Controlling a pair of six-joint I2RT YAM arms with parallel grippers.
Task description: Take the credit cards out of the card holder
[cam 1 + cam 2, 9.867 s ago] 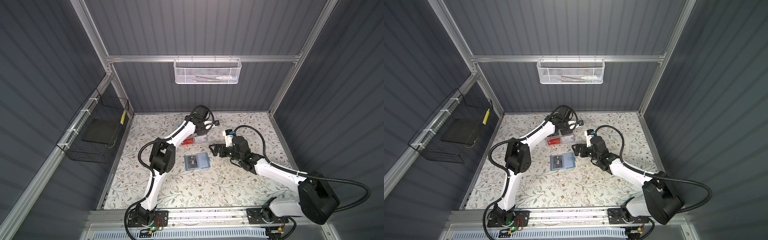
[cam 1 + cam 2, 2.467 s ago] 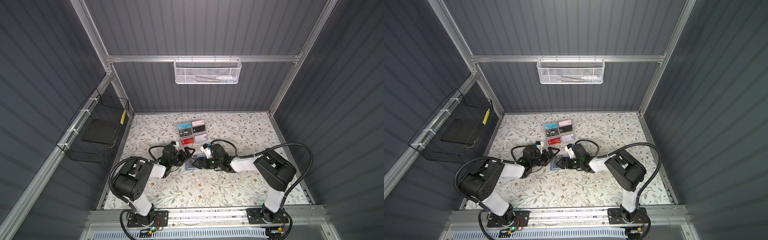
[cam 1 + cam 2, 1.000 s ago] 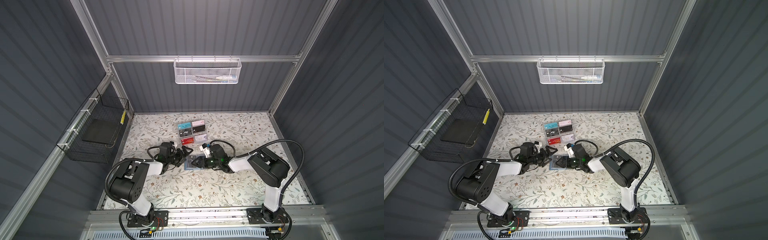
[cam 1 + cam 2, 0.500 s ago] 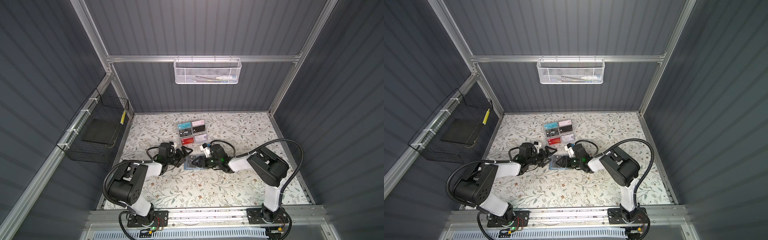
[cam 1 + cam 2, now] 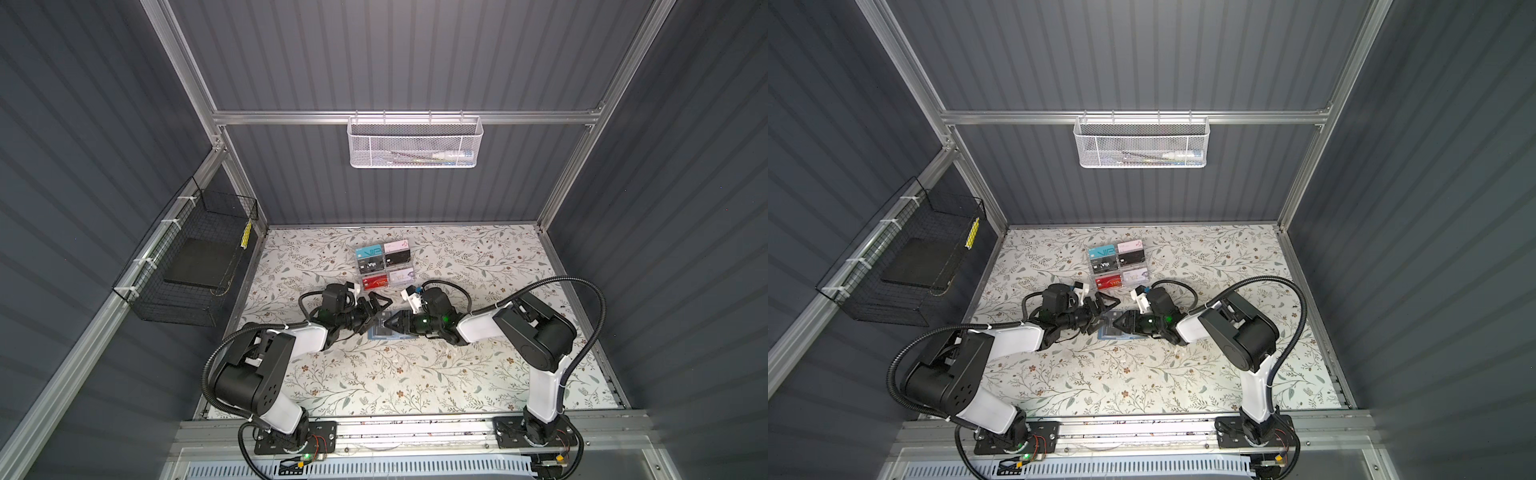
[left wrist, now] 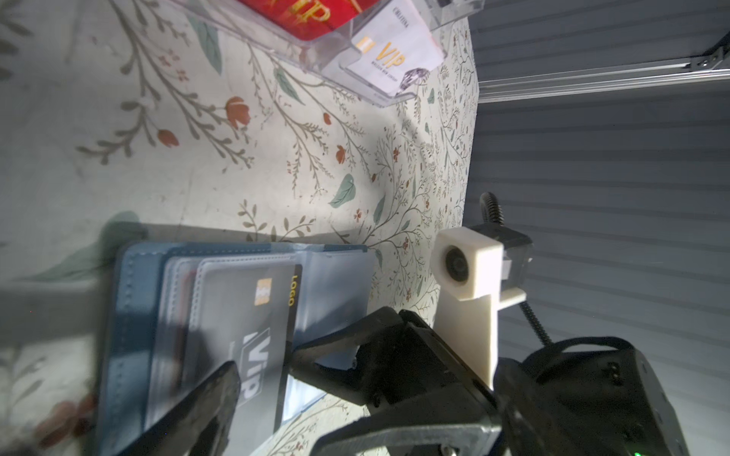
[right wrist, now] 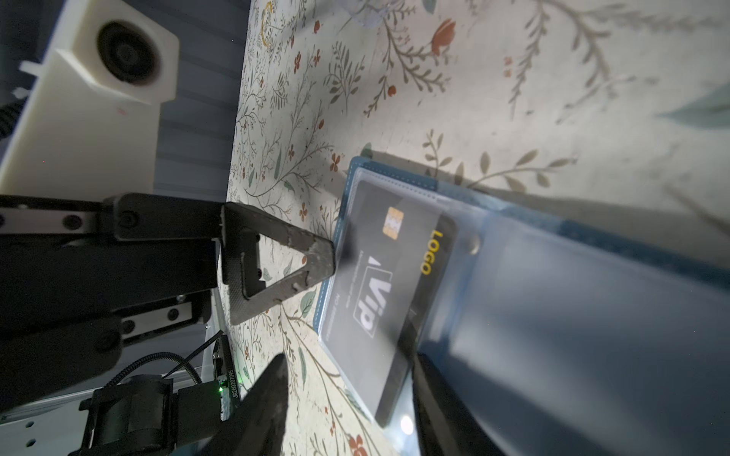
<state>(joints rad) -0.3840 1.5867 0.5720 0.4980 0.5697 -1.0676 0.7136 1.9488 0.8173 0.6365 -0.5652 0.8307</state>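
- The small slate-blue, leather-like folding card holder (image 6: 126, 316) lies open and flat on the floral-patterned surface (image 5: 415, 374). It sits directly under the tips of both grippers, which face each other across it.
- A thin black plastic credit card with white "VIP" lettering and a gold chip (image 7: 389, 284) sits in the top translucent plastic sleeve (image 6: 335, 284). One end of it lies between the right gripper's jaws. I cannot make out whether other cards lie beneath.
- The right gripper (image 7: 347, 355) is about half spread. One jaw hangs off the holder's side over the surface and the other is over the sleeve beside the card. Bare surface shows between that outer jaw and the holder, so it clamps nothing.
- The left gripper (image 5: 382, 313) is spread wide. One fingertip (image 7: 326, 256) is at the holder's edge just beside the card, and the other stands clear of it. I cannot tell whether the first touches the holder or presses down.
- In my judgement the card is light, stiff and slick, and it lies too flat to pinch from straight above. The sleeve is soft, clingy film that will likely drag along with the card. The holder looks light enough to slide or lift with it.
- The best hold is probably the card's edge at the sleeve's mouth, on the right gripper's side, pinched across its thin faces. The left gripper would then pin the holder's leather border rather than the sleeve.
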